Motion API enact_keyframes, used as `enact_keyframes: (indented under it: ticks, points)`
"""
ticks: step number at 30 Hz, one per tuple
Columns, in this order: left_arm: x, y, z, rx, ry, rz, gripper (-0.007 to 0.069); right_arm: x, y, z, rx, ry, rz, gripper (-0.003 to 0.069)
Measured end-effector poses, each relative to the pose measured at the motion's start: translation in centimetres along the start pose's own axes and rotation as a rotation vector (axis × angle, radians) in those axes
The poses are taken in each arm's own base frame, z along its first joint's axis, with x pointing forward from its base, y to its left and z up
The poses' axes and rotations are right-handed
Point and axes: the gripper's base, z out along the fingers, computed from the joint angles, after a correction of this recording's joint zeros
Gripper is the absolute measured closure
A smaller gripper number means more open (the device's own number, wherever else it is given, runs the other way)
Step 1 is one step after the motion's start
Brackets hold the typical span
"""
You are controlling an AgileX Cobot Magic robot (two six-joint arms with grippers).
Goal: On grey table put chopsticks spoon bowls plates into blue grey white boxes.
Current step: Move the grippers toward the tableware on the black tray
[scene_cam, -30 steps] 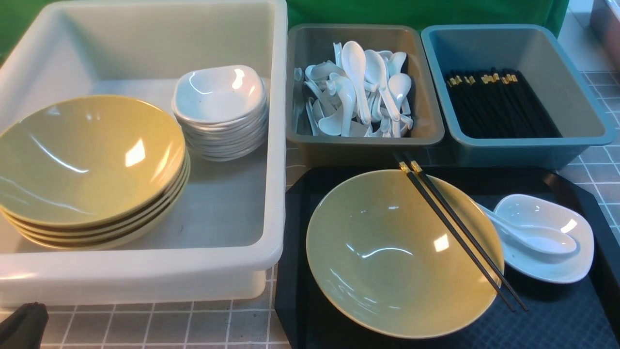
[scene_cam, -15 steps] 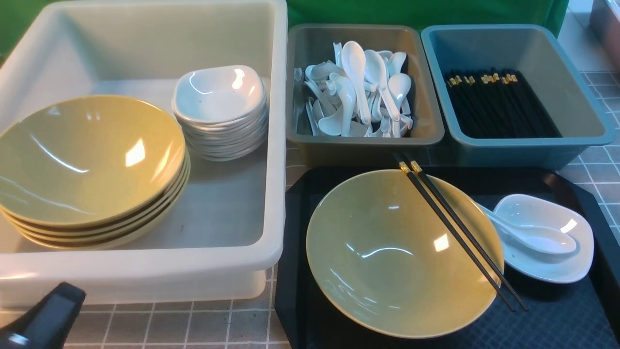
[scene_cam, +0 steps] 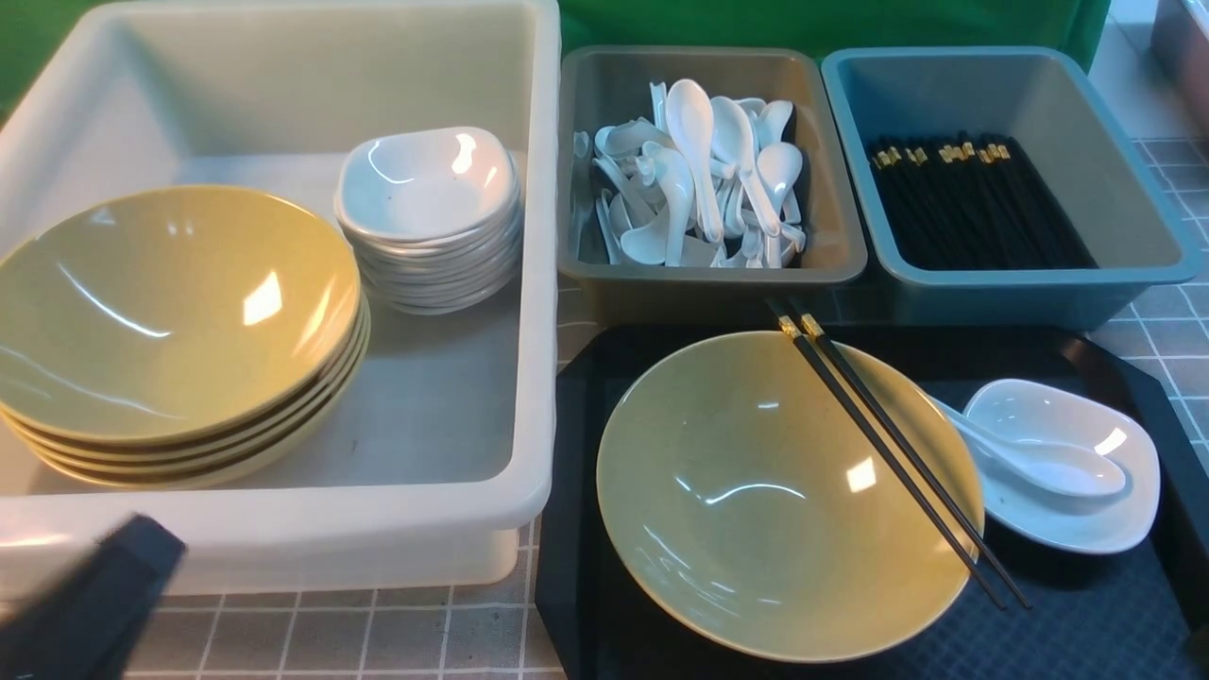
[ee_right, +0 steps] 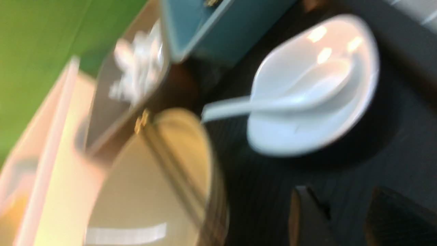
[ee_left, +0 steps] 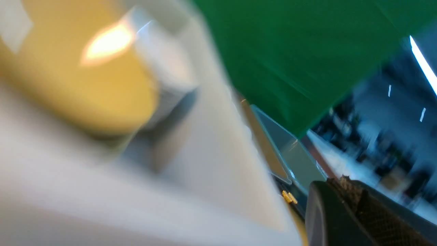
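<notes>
Fingers of the right gripper (ee_right: 344,222) stand part open and empty above the black tray (scene_cam: 1086,623) at the near right; the left gripper (scene_cam: 85,604) (a blur at the near left, before the white box (scene_cam: 283,538)) is closed. Clearing looks barely begun: chopsticks (scene_cam: 888,455) lie across the yellow bowl (scene_cam: 746,510), spoon (scene_cam: 1048,465) in the small plate (scene_cam: 1086,538). Next, I judge, the right gripper must pinch both sticks together for the far-right blue box (scene_cam: 1011,293).
</notes>
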Motion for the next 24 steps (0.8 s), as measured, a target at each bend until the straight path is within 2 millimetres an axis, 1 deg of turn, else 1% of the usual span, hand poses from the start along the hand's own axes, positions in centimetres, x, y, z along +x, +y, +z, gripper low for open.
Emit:
enact_keyframes:
  ticks: [1,2,3,4,5,6,7,8,9,10,11,12,13,14,15,16,17,18,19,20,21,22,23,24]
  points:
    - [-1.2,-1.1,-0.3,0.002,0.026,0.124,0.0635,0.2,1.0,-0.6,-0.037,0.084,-0.108,0.0456]
    - [-1.7,-1.5,-0.4,-0.012,0.063,0.190,0.0635,-0.2,1.9,-1.1,-0.060,0.098,-0.164,0.0487]
    - [-2.9,-2.2,-0.4,-0.033,0.109,0.271,0.0635,-0.2,1.9,-1.1,-0.060,0.098,-0.164,0.0487]
    - [-3.7,-2.5,-0.1,-0.069,0.183,0.335,0.0635,-0.5,2.5,-1.3,-0.071,0.103,-0.212,0.0510]
    - [-4.5,-2.4,0.4,-0.114,0.273,0.381,0.0635,-1.2,3.7,-1.8,-0.082,0.109,-0.281,0.0553]
    - [-5.3,-2.4,0.7,-0.154,0.330,0.435,0.0635,-2.6,5.8,-2.2,-0.074,0.135,-0.402,0.0622]
    - [-6.0,-2.2,1.2,-0.202,0.433,0.464,0.0635,-3.5,7.0,-2.3,-0.056,0.161,-0.481,0.0643]
    - [-6.0,-2.2,1.2,-0.202,0.433,0.464,0.0635,-3.5,7.0,-2.1,-0.045,0.171,-0.483,0.0643]
    - [-6.9,-2.1,1.6,-0.243,0.531,0.519,0.0635,-4.9,8.9,-1.9,-0.016,0.233,-0.625,0.0659]
    - [-7.3,-2.0,1.9,-0.254,0.579,0.537,0.0635,-5.4,9.6,-2.0,-0.015,0.251,-0.677,0.0659]
    - [-7.6,-2.0,2.1,-0.257,0.618,0.557,0.0635,-6.7,11.5,-1.5,0.002,0.340,-0.795,0.0659]
    - [-7.7,-2.0,2.3,-0.252,0.665,0.583,0.0635,-6.7,11.5,-1.5,0.002,0.340,-0.795,0.0659]
    - [-8.0,-2.1,2.6,-0.247,0.696,0.598,0.0635,-8.1,13.7,-0.7,0.012,0.465,-0.906,0.0659]
    - [-8.1,-2.2,3.3,-0.218,0.773,0.635,0.0635,-8.8,14.7,-0.1,0.016,0.536,-0.942,0.0659]
    - [-8.1,-2.2,3.3,-0.218,0.773,0.635,0.0635,-8.9,14.9,0.0,0.015,0.548,-0.949,0.0659]
    - [-8.2,-2.6,4.6,-0.163,0.886,0.688,0.0635,-9.4,15.7,0.6,0.015,0.600,-0.973,0.0659]
    - [-8.3,-2.8,5.1,-0.136,0.928,0.711,0.0635,-9.7,16.3,1.2,0.011,0.647,-0.993,0.0659]
    - [-8.2,-2.8,5.3,-0.136,0.937,0.711,0.0635,-10.0,17.1,2.1,0.001,0.705,-1.020,0.0659]
    - [-8.2,-3.0,5.9,-0.113,0.969,0.731,0.0635,-10.0,17.3,2.3,-0.002,0.722,-1.028,0.0659]
    - [-8.3,-3.5,6.8,-0.077,1.016,0.757,0.0635,-9.8,17.8,3.2,-0.011,0.779,-1.060,0.0659]
    - [-8.4,-4.0,7.8,-0.046,1.049,0.778,0.0635,-9.8,17.9,3.3,-0.015,0.788,-1.063,0.0659]
    - [-8.5,-4.4,8.5,-0.028,1.062,0.792,0.0635,-9.3,18.4,4.3,-0.008,0.859,-1.112,0.0659]
    - [-8.6,-4.9,9.4,-0.012,1.073,0.810,0.0635,-9.1,18.5,4.5,-0.009,0.879,-1.130,0.0659]
    - [-8.8,-5.3,10.2,-0.002,1.078,0.823,0.0635,-8.7,18.8,5.4,0.031,0.929,-1.177,0.0659]
